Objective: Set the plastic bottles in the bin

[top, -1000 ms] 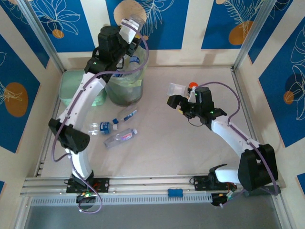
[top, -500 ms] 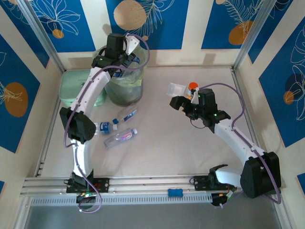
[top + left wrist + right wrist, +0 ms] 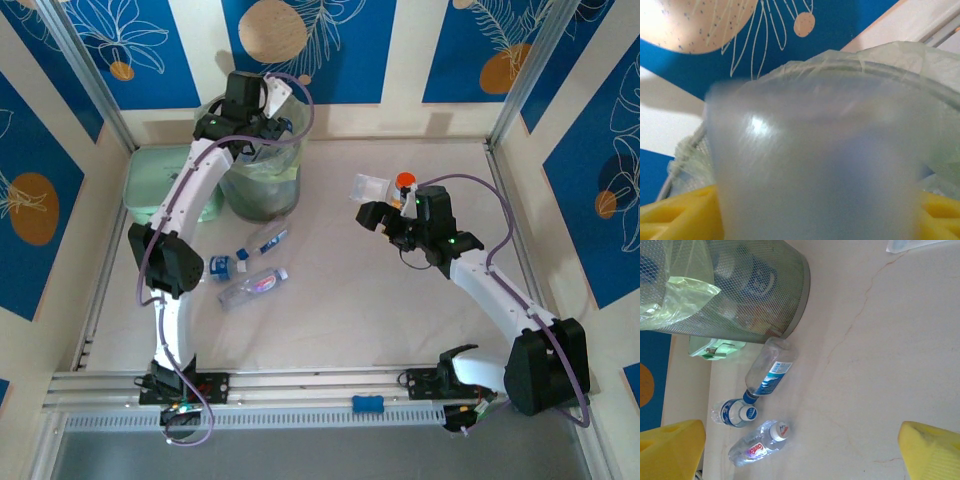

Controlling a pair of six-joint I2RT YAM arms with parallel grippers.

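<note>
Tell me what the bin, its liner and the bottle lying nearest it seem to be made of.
The bin looks like dull grey-green metal mesh: contents show through its grid. Its liner seems thin translucent pale green plastic film, crinkled. The bottle looks like clear glossy plastic, the table visible through it, label blue.

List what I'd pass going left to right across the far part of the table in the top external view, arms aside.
Mint green rectangular plastic box → round grey-green mesh bin with a pale green bag liner → clear square flat plastic container → small orange-capped jar.
</note>
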